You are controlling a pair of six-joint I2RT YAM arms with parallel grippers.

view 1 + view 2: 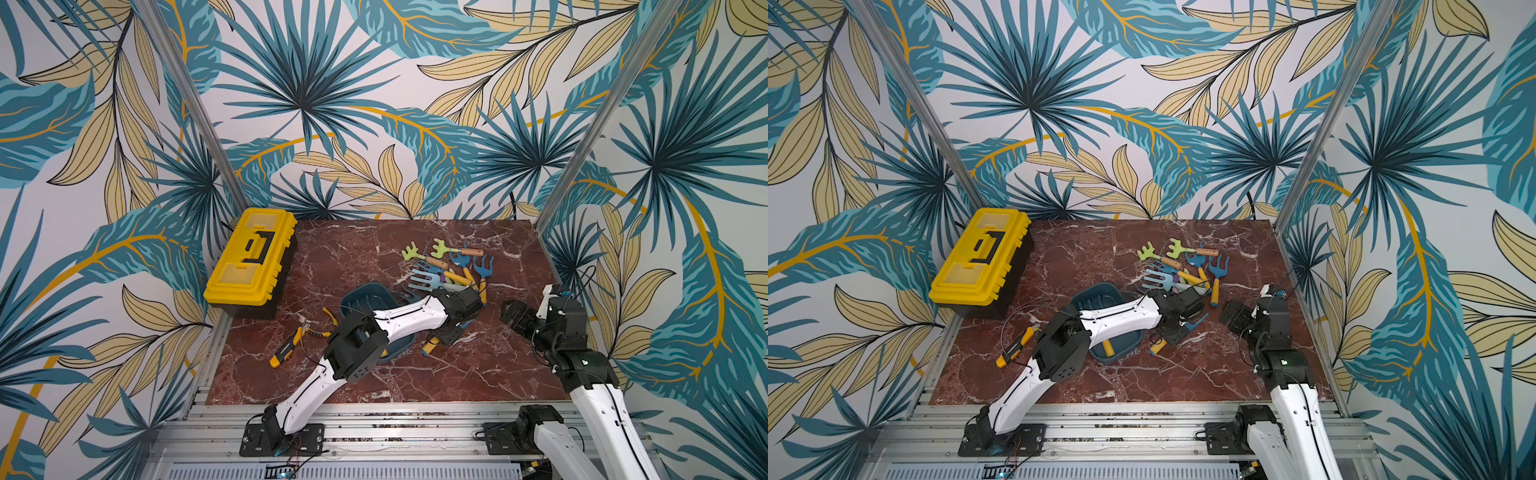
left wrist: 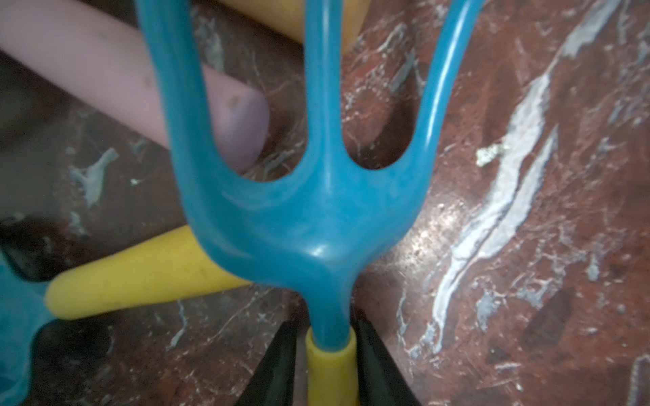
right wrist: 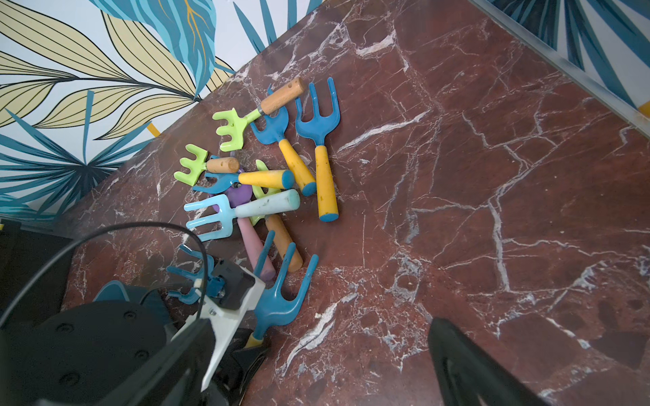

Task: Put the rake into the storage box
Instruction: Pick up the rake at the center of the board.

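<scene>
The marbled surface (image 1: 478,365) carries a closed yellow toolbox (image 1: 249,262) at the left. In mid-frame, the storage box (image 1: 1100,291) holds a yellow-handled tool (image 1: 1107,347), mostly hidden under the left arm. Just right of the box is the rake (image 2: 316,218), its handle toward the lower left and its tines toward the upper right, pointing at the pile of rakes (image 1: 449,266). The left gripper (image 2: 325,334) is closing around the top of the rake's handle. The right gripper (image 1: 515,316) stands wide, with nothing in it.
</scene>
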